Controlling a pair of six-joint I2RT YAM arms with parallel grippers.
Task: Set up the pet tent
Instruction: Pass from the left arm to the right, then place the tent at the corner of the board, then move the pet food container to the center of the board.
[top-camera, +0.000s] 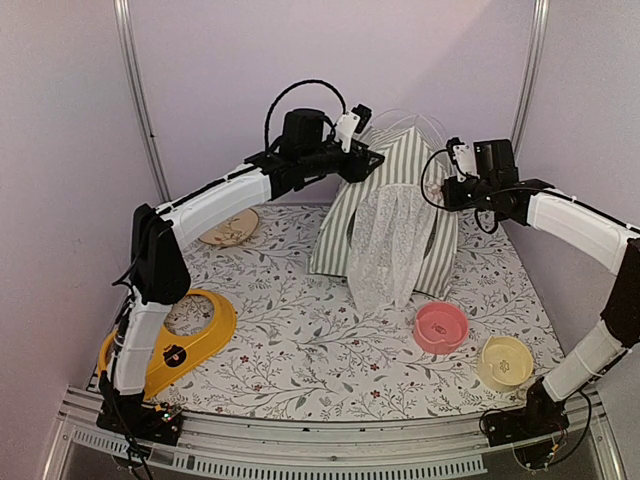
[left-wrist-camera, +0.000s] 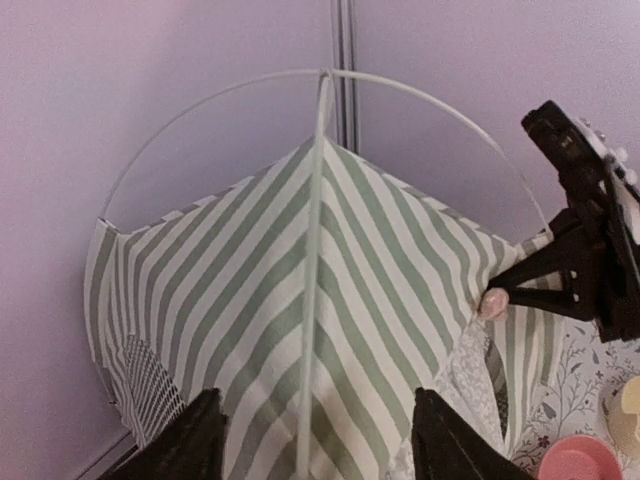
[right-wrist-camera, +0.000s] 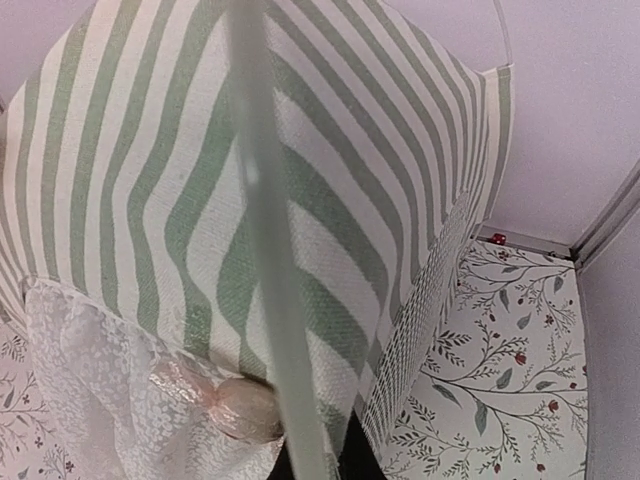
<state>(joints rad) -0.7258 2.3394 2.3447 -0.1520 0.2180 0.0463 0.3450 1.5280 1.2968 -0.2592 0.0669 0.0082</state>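
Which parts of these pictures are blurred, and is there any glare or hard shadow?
Top external view: even, soft light, no glare, only faint shadows by the pet tent. Left wrist view: stripes sharp, the left gripper dark and soft at the bottom edge. Right wrist view: the pole near the lens is a blurred band, the stripes behind it sharp.

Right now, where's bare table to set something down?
Biggest free patch: front centre cloth, between the yellow feeder stand, pink bowl and pet tent. Smaller strip right of the tent, back corner. Crowded: front right, pink bowl and cream bowl; left side lies under the left arm.
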